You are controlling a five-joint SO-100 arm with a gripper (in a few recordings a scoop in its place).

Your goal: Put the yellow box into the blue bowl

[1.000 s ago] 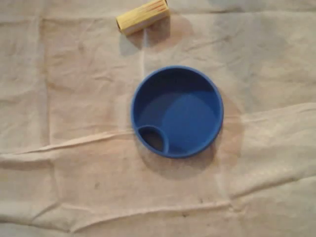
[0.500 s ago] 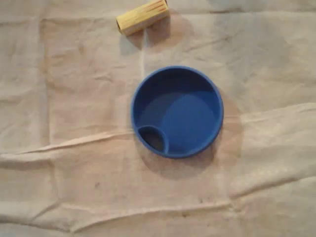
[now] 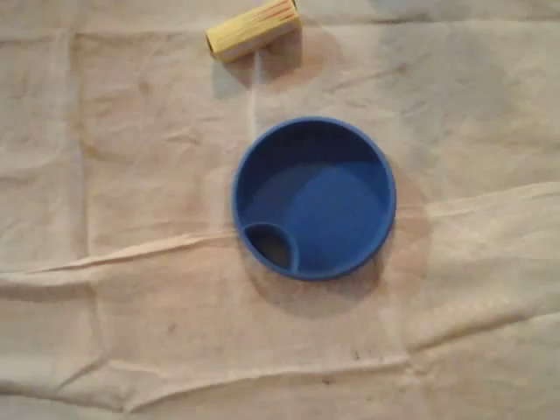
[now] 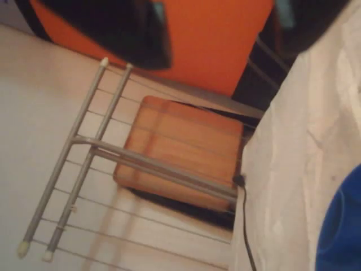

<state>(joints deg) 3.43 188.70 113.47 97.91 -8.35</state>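
In the overhead view the yellow box lies on its side near the top edge of the cloth, up and left of the blue bowl. The bowl stands at the middle, round, with a small inner pocket at its lower left, and holds nothing. In the wrist view my gripper shows as two dark blurred fingers at the top edge. They stand wide apart, open, with nothing between them. A slice of the blue bowl sits at the lower right corner, well below the fingers.
A creased beige cloth covers the table. In the wrist view the table edge drops off to a floor with a wooden stool, a grey metal rack, a black cable and an orange panel.
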